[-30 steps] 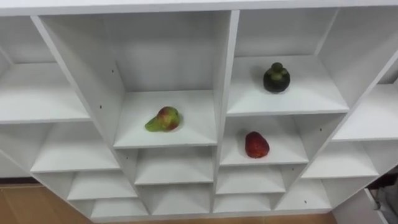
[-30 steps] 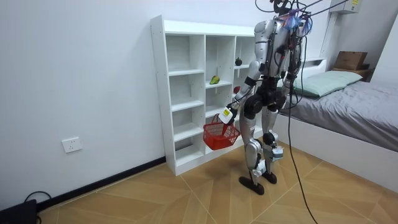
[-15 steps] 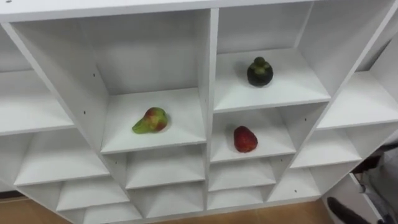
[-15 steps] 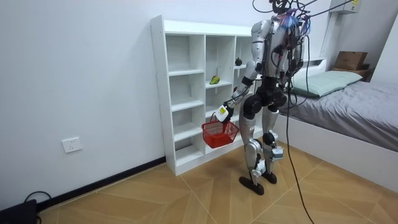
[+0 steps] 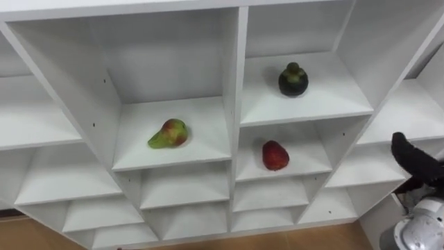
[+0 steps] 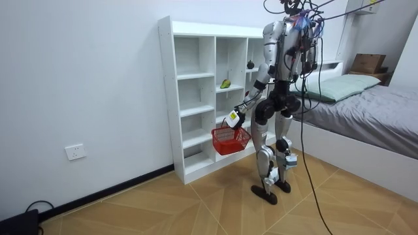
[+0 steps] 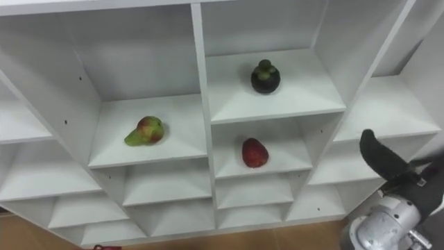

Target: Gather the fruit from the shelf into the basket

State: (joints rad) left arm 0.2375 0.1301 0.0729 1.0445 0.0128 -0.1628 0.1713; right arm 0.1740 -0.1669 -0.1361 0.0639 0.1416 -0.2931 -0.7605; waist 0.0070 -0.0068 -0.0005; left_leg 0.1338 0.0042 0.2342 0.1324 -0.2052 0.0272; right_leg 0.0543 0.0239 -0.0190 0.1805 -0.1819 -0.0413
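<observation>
The white closet (image 5: 236,83) holds 3 fruits, each alone in 1 open compartment. A green pear (image 5: 168,133) with a red blush lies on its side, the narrow end to the left. In the next column to the right, a dark mangosteen (image 5: 293,79) sits upright with its cap on top. Directly under it, 1 shelf lower, is a red fruit (image 5: 275,155). In the room view a red basket (image 6: 230,140) hangs from the left hand (image 6: 233,118), in front of the closet.
</observation>
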